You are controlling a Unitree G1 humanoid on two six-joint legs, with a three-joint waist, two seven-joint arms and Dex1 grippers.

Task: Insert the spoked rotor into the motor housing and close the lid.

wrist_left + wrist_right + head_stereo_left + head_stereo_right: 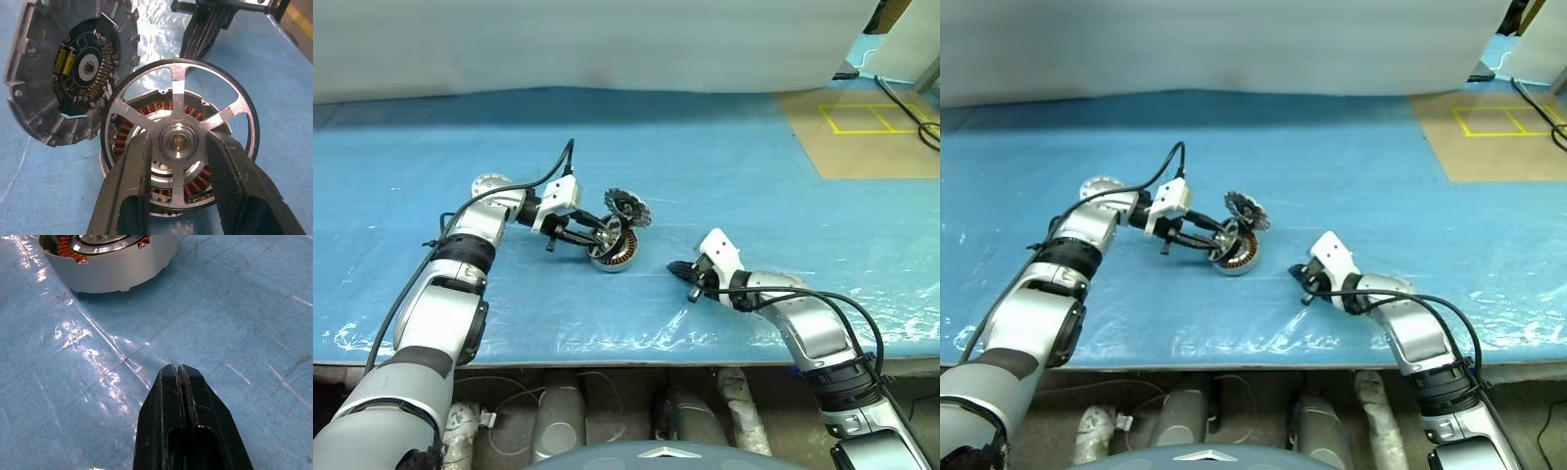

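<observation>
My left gripper (178,142) is shut on the central hub of the spoked rotor (177,93), a thin silver wheel held tilted just over the motor housing (619,258). The housing's copper windings (146,108) show through the rotor's openings. The lid (627,207) stands on edge against the far side of the housing, its inner face with the dark circuit board (80,63) turned toward the left wrist view. My right gripper (677,267) is shut and empty, low over the blue sheet a short way to the right of the housing (112,264).
A crinkled blue plastic sheet (724,166) covers the table, and its front edge (636,354) runs close below both arms. A white backdrop closes the far side. At the far right lies brown floor with yellow tape (867,117) and cables.
</observation>
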